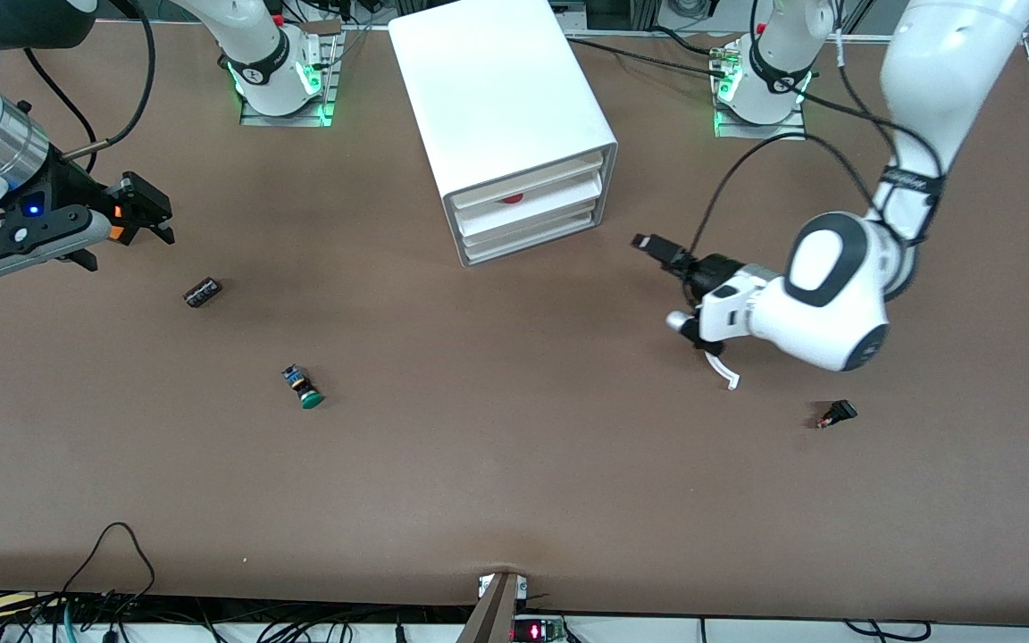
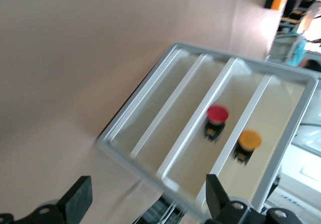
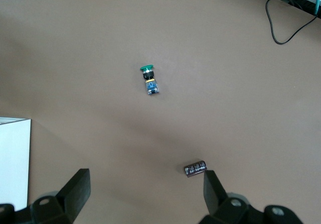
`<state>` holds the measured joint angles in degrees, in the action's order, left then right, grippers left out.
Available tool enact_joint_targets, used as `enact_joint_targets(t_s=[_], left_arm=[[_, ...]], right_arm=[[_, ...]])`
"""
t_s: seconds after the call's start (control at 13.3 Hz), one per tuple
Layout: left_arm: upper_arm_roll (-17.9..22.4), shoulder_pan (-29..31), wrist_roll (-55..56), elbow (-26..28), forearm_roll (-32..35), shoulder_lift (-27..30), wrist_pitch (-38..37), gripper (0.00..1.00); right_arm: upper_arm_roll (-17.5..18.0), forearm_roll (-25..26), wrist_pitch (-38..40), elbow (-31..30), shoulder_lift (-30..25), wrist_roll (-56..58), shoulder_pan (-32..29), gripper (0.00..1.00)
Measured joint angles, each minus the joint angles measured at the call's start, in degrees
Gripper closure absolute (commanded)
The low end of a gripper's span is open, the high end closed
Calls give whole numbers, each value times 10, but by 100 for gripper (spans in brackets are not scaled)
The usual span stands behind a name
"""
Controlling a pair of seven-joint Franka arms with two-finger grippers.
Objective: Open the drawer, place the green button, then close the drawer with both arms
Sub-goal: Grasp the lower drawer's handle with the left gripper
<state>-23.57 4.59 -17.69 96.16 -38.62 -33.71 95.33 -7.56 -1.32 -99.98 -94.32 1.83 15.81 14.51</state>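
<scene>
Brown tabletop is filling your views. Your left gripper (image 1: 657, 246) is hanging in front of the drawer (image 1: 528, 198), jaws spread wide and empty; blur is hiding any writing. Your right gripper (image 1: 144, 214) is waiting wide open, empty, over bare table, with the button (image 1: 304, 388) lying well clear of its jaws, nearer the front camera.

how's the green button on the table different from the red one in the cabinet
The green button lies on its side on the bare table, toward the right arm's end; the red button sits inside a cabinet drawer with its cap facing the drawer front. The green one has a blue-and-orange rear showing; the red one shows only cap and dark body. Both are small round-capped push-buttons, and no gripper touches either.
</scene>
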Motion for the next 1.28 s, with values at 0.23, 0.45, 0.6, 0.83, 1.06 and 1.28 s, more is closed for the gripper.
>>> enact_joint_targets(t_s=[0.23,0.45,0.6,0.83,1.06,1.28], left_arm=[[-4,-35,-70,5,-80,-53,55,12],[-4,-49,-161,8,-133,-107,78,18],[-4,-52,-221,9,-169,-140,79,19],[-6,-70,-265,7,-190,-168,79,20],[-6,-96,-266,6,-191,-177,80,27],[-6,-103,-280,5,-191,-186,80,38]], right_arm=[[0,0,0,0,1,0,0,0],[0,0,0,0,3,0,0,0],[0,0,0,0,4,0,0,0],[0,0,-1,0,4,0,-1,0],[0,0,-1,0,4,0,-1,0],[-1,0,-1,0,7,0,-1,0]])
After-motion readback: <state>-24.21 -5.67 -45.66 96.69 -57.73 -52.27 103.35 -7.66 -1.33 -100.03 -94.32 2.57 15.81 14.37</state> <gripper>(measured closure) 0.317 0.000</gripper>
